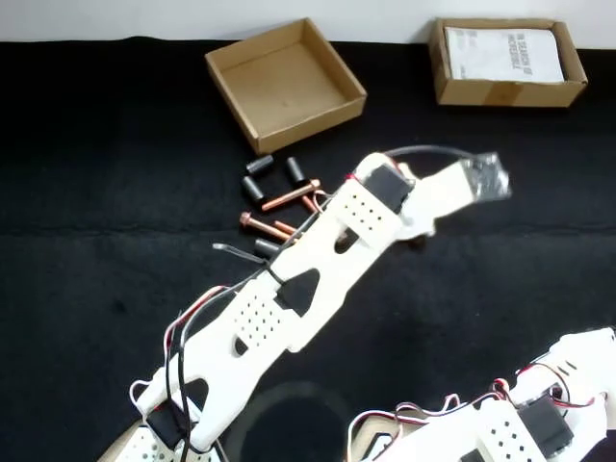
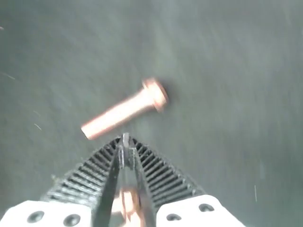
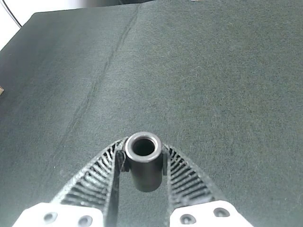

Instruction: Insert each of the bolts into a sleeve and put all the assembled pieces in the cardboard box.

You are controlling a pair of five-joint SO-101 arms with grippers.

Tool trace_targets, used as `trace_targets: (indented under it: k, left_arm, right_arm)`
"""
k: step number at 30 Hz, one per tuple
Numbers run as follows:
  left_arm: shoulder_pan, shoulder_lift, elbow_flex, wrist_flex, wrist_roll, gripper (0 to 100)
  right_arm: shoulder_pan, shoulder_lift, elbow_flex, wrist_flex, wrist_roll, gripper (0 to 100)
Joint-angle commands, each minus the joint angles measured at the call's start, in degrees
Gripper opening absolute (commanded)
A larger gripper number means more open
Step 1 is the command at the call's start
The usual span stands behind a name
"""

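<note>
R claw [image 3: 143,152] grips 1 sleeve [image 3: 143,168]; L claw [image 2: 125,143] closed near 1 bolt [image 2: 124,109].

Copper bolts [image 1: 289,197] and dark sleeves [image 1: 258,164] lie loose, apparently unjoined, near the cardboard box [image 1: 285,87].

A black felt cloth [image 1: 87,183] is stretching from side to side, lying flat and taking soft, even light. Beyond the cloth's far edge a pale strip [image 1: 115,17] of wall or bare surface is showing. Across the cloth a faint crease [image 3: 113,52] is running slantwise toward that far edge.
</note>
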State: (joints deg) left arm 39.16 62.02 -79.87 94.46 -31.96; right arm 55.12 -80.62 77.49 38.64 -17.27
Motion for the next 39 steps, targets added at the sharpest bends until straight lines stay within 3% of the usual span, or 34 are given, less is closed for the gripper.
trace_targets:
  k: [1,4,10,16,20,32,36,39]
  left_arm:
    - [-2.7,-0.4,-2.4,1.8,-3.4,1]
    - [-3.1,1.5,-2.2,-3.2,-5.0,1]
    - [-0.5,7.3,-2.5,-7.1,-16.0,1]
    - [2.1,9.2,-2.3,-7.6,-17.1,1]
    - [2.2,9.3,-2.2,-12.2,-17.1,1]
    - [1.5,15.6,1.5,-42.0,-16.8,1]
    - [1.2,13.5,1.0,-42.5,-16.8,1]
    - [0.4,9.3,-1.6,-38.2,-16.8,1]
  right_arm:
    - [0.5,-0.4,-0.2,0.0,-0.4,0.8]
    - [0.5,-0.4,-0.2,0.0,-0.4,0.8]
    - [0.6,-0.4,-0.2,0.0,-0.2,0.8]
    - [0.6,-0.4,-0.2,0.0,-0.3,0.8]
    - [0.4,-0.4,-0.1,0.0,-0.4,0.8]
    - [1.6,-0.4,2.0,0.0,-0.1,0.8]
    - [1.7,-0.4,2.0,0.0,-0.1,0.8]
    - [1.7,-0.4,2.0,0.0,-0.1,0.8]
